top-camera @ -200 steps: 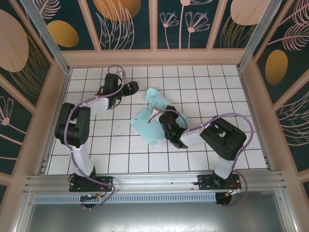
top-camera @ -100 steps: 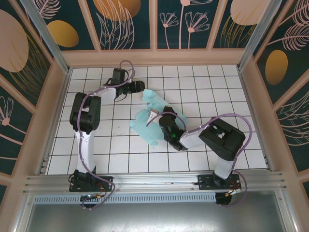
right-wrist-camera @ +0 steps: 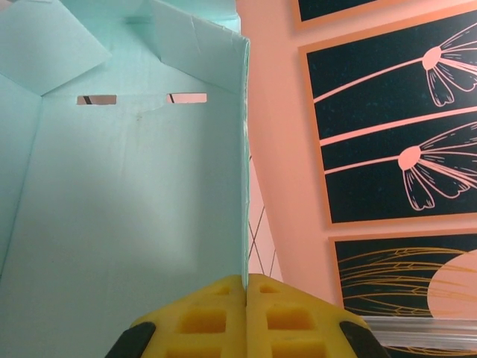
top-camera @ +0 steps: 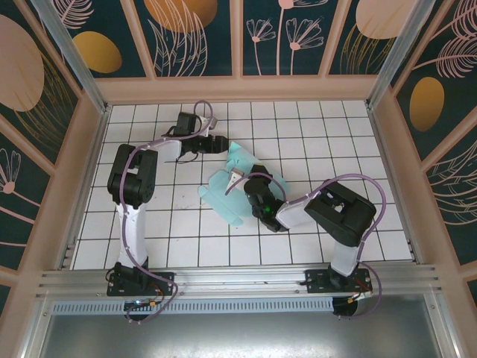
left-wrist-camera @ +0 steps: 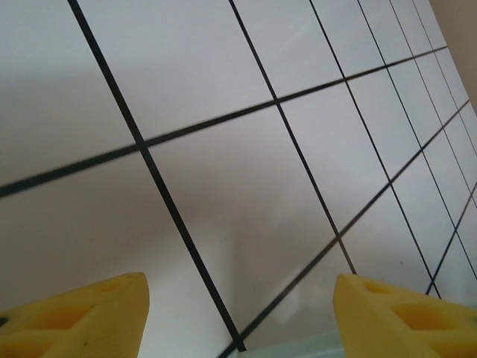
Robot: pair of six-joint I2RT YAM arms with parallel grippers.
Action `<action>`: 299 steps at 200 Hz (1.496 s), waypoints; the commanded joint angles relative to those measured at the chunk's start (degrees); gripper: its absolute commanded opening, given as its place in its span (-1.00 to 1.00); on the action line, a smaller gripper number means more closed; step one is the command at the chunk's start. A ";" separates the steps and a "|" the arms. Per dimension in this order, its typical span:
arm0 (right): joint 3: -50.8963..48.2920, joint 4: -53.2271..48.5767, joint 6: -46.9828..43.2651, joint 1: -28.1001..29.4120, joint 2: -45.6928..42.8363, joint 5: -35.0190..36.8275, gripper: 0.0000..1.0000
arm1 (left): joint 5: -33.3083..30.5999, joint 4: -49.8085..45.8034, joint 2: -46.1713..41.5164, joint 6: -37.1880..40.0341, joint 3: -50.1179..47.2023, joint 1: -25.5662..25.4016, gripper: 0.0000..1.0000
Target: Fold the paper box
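Mint-green paper box (top-camera: 223, 195) lies at frame centre on the tiled counter (top-camera: 313, 134), half formed; right tool (right-wrist-camera: 246, 287) clamps one raised wall; left tool (left-wrist-camera: 240, 289) gapes open, empty, above-left; remaining flaps look untucked.

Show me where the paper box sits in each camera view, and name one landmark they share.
Top external: the paper box lies at the table's middle, with the right claw on its edge.
Left wrist: a pale sliver at the bottom edge, between the fingers of the open left claw, may be the box; cannot tell.
Right wrist: the box covers the left half, its right wall pinched by the claw.
Shared landmark: the white tiled table with black grid lines.
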 commanded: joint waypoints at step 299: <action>-1.94 1.06 -6.97 -2.92 -3.45 -9.45 -1.00 | 15.98 14.95 -11.53 7.06 -17.07 -2.11 0.26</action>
